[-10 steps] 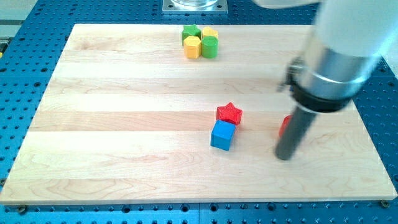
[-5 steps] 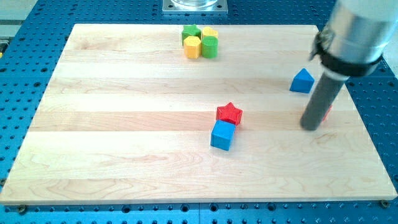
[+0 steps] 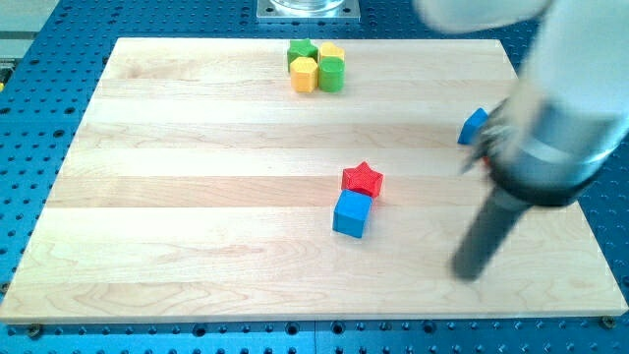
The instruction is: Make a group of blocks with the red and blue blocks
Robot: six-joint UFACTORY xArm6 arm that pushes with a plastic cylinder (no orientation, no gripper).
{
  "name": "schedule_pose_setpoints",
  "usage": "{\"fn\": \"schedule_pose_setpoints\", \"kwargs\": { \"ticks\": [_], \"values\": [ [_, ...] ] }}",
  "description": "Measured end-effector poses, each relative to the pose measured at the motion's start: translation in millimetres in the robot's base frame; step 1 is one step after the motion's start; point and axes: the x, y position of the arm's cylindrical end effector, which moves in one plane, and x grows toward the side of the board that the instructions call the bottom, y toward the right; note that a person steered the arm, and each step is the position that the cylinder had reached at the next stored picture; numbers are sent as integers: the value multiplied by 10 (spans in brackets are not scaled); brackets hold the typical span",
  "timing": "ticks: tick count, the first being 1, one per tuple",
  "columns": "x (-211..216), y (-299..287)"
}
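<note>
A red star block (image 3: 362, 179) touches a blue cube (image 3: 351, 213) just below it, near the board's middle. A second blue block (image 3: 473, 126) shows at the view's right, partly hidden by the arm. A second red block seen there earlier is hidden behind the arm. My tip (image 3: 468, 271) is at the view's lower right, well right of and below the blue cube, touching no block.
Two green blocks (image 3: 330, 73) and two yellow blocks (image 3: 304, 74) form a tight cluster at the board's top edge. The wooden board (image 3: 197, 197) lies on a blue perforated table. The blurred arm body covers the view's right side.
My tip went from the lower right up toward the right-hand red block, then back down to the view's lower right. The arm now covers that red block and part of the right blue block.
</note>
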Motion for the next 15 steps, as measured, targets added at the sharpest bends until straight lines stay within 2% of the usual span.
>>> {"fn": "schedule_pose_setpoints", "kwargs": {
  "ticks": [1,2,3,4,5,6,7,8,9,10,11,12,13,14,15],
  "values": [
    [-182,-1000],
    [-555,-665],
    [-1127,-504],
    [-1315,-690],
    [-1542,-1255],
    [-1624,-570],
    [-1624,442],
    [-1601,5],
    [-1817,-890],
    [-2364,-779],
    [-2284,-66],
    [-2254,364],
    [-2311,-505],
    [-2058,-258],
    [-1998,291]
  ]
}}
